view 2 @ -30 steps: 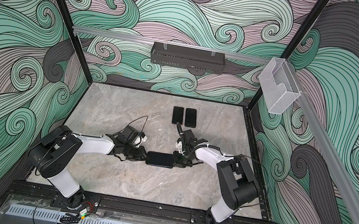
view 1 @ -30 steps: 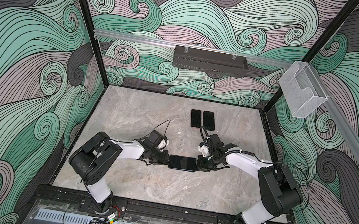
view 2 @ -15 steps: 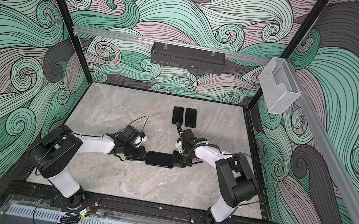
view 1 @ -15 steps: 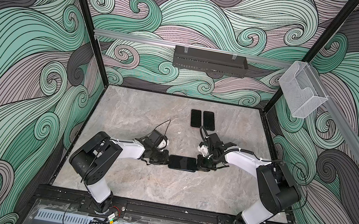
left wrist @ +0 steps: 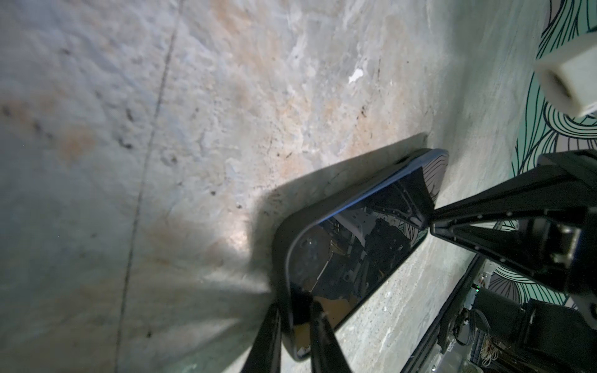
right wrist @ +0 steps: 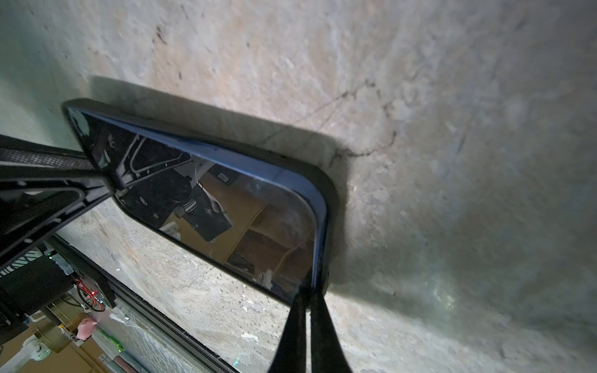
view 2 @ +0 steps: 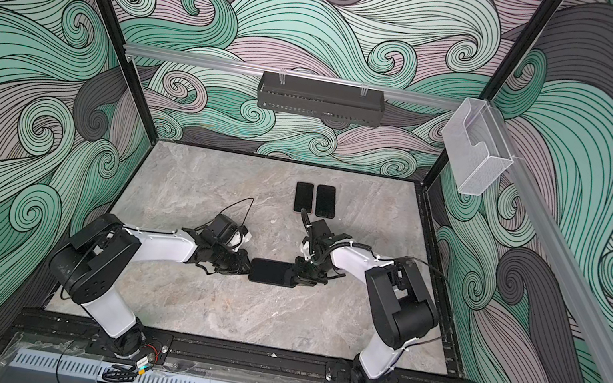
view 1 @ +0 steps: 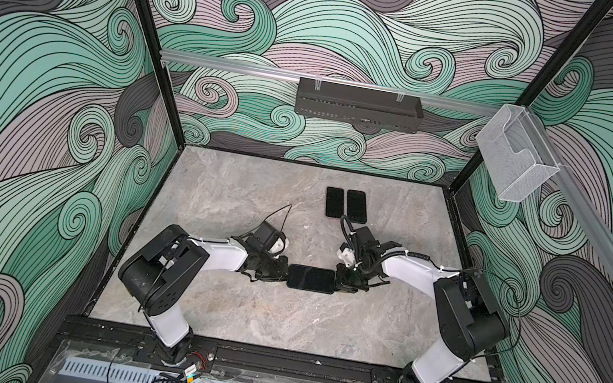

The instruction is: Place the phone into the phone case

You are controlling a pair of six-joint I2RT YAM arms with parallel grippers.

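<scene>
The phone (view 1: 311,279) (view 2: 273,272) lies flat, screen up, mid-table between both grippers. It sits in the black phone case (left wrist: 279,245) (right wrist: 332,206). Along one long side its blue edge (right wrist: 258,168) shows above the case rim. My left gripper (view 1: 284,274) (left wrist: 295,323) is shut on the case's left short end, with one finger outside the rim and one on the screen. My right gripper (view 1: 336,282) (right wrist: 310,290) is shut. Its joined tips touch the phone's right end at the corner, right by the rim.
Two dark phone-like slabs (view 1: 334,202) (view 1: 356,206) lie side by side at the back of the marble table, just beyond my right wrist. A black basket (view 1: 359,105) hangs on the back rail and a white mesh holder (view 1: 515,151) on the right rail.
</scene>
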